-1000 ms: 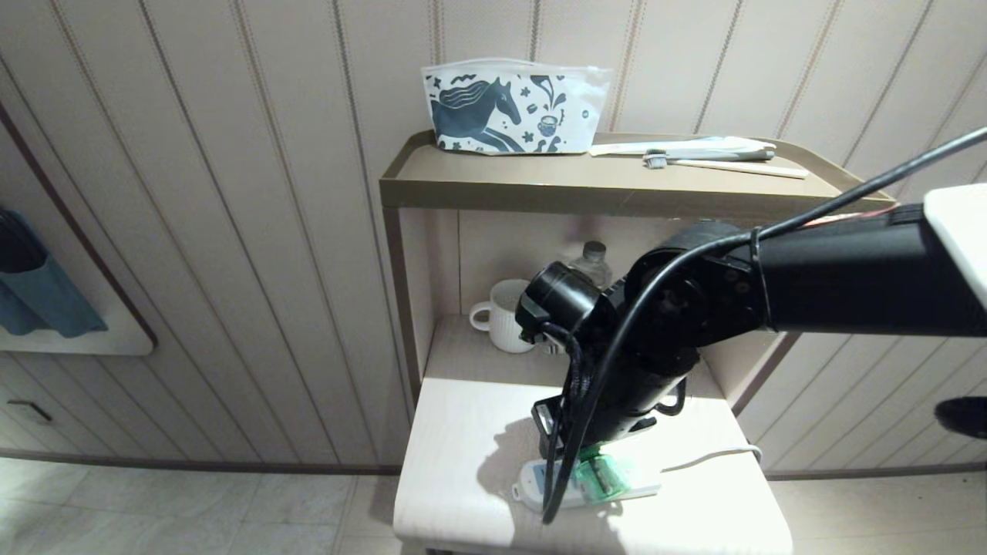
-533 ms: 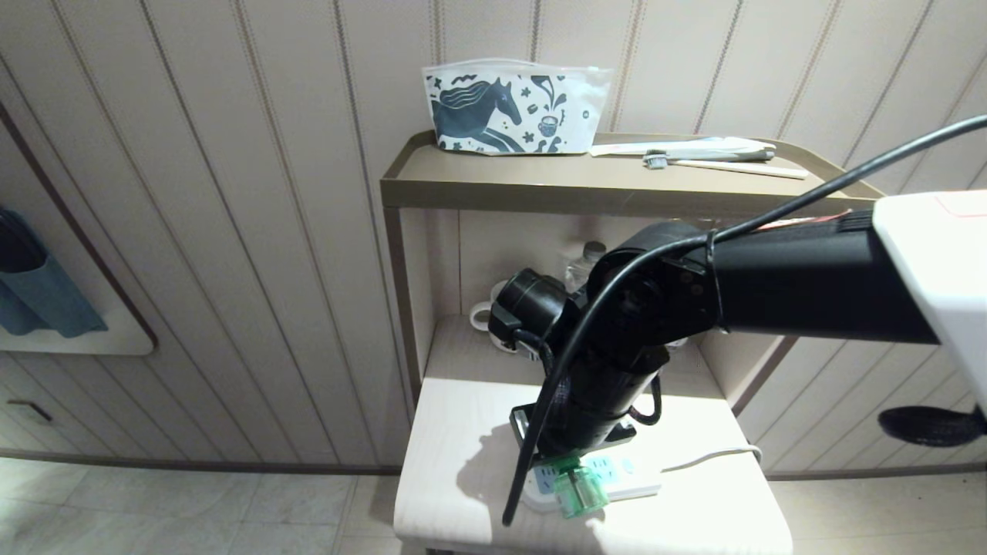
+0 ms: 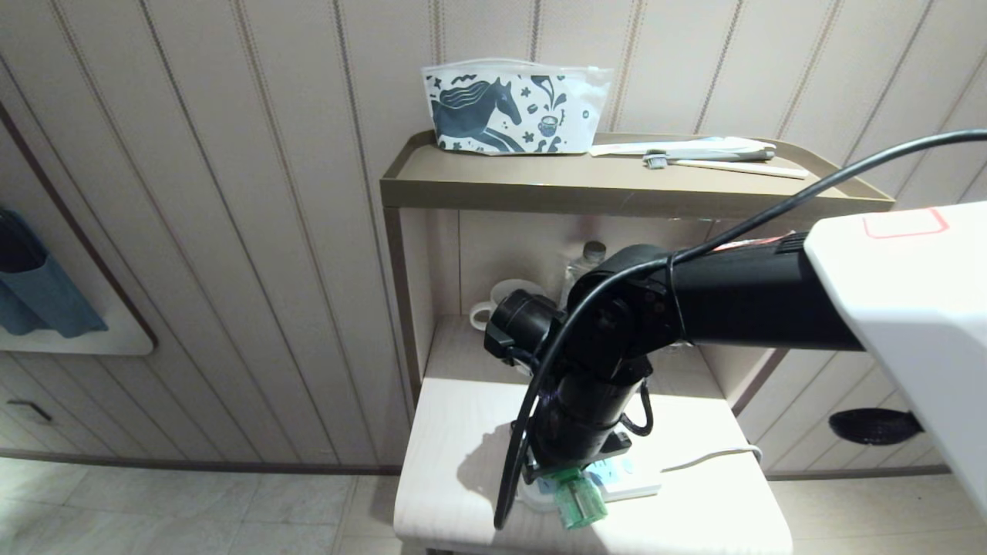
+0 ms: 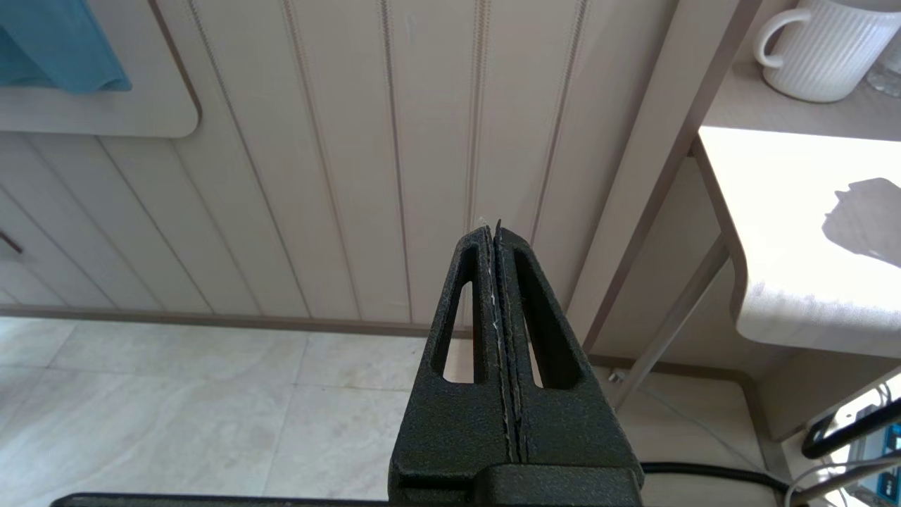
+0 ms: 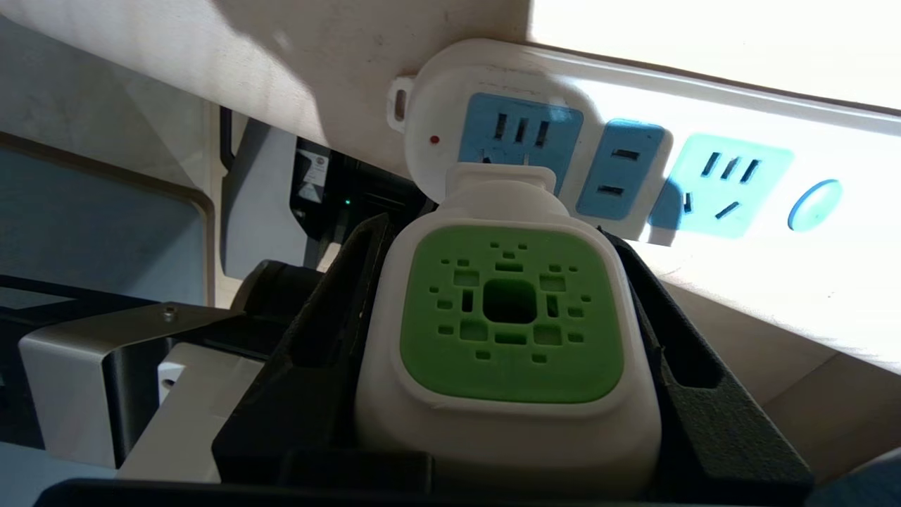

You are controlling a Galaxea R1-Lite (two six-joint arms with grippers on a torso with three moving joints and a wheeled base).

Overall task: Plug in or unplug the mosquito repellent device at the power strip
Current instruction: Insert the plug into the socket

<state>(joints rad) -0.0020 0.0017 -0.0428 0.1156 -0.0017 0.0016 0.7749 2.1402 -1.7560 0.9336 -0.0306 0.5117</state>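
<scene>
the small mosquito repellent device (image 5: 510,331), a white plastic plug head with a green vented face over a translucent green bottle (image 3: 580,502), sits clamped between the black fingers (image 5: 704,394) of the right claw (image 3: 572,482). it hangs at the end of the long white power strip (image 5: 633,162) with its light-blue socket faces, the white neck overlapping the end socket in the right wrist view (whether the prongs are seated or clear i cannot tell; they are hidden). the strip lies flat near the front edge of the pale wooden bench (image 3: 463,432), its white cord (image 3: 709,459) trailing away to the right.

to do this step well, i would keep the plug head square to the socket face and move straight along the prongs' line, not at a tilt; a light strip like this may lift or slide with the device, so slow, even force seems wise.

the left claw (image 4: 498,243) is pressed shut on nothing, parked low beside the bench, over the tiled floor (image 4: 176,408).
</scene>
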